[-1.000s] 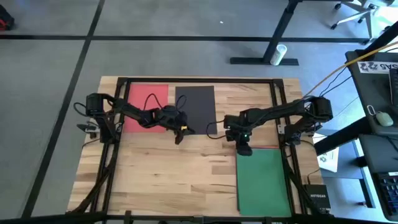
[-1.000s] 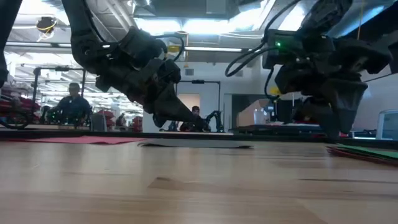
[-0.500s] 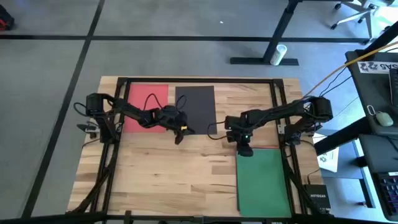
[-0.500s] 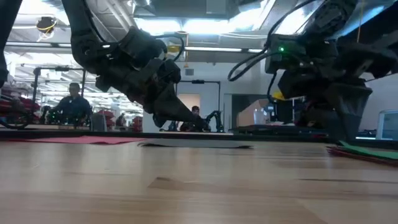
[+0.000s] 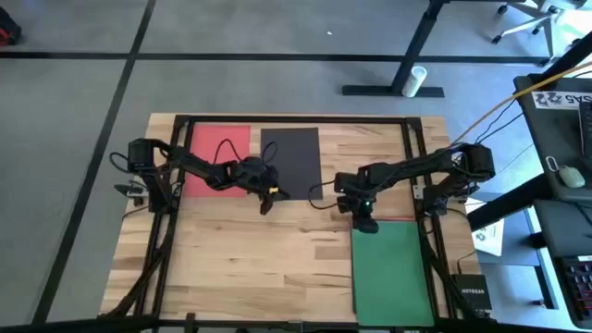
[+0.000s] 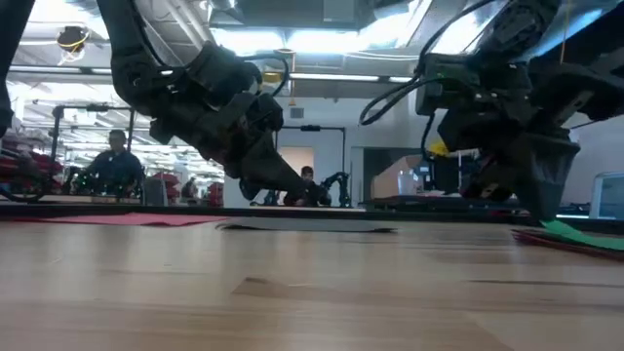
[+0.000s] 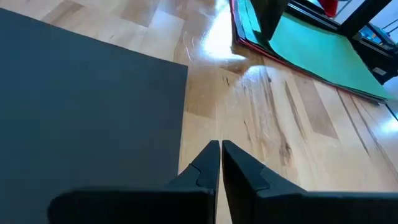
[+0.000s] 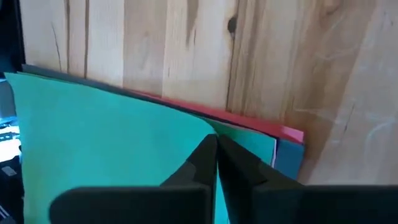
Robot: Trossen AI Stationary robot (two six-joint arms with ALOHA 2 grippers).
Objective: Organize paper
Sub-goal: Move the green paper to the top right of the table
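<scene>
Since a second ago we bring our right hand point(image 5: 367, 225), pinched shut, down onto the green sheet point(image 5: 391, 270); our left hand point(image 5: 269, 201), also shut, waits beside the black sheet point(image 5: 291, 155).

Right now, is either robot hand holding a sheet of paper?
The right gripper pinches the green sheet at its edge near a corner. The left gripper holds nothing.

We count two arms on one worktop point(image 5: 240, 250), two single sheets at upper left, one red sheet point(image 5: 220, 153) and one black sheet point(image 5: 292, 154), and one stack point(image 5: 390, 268) at lower right, green on top.
</scene>
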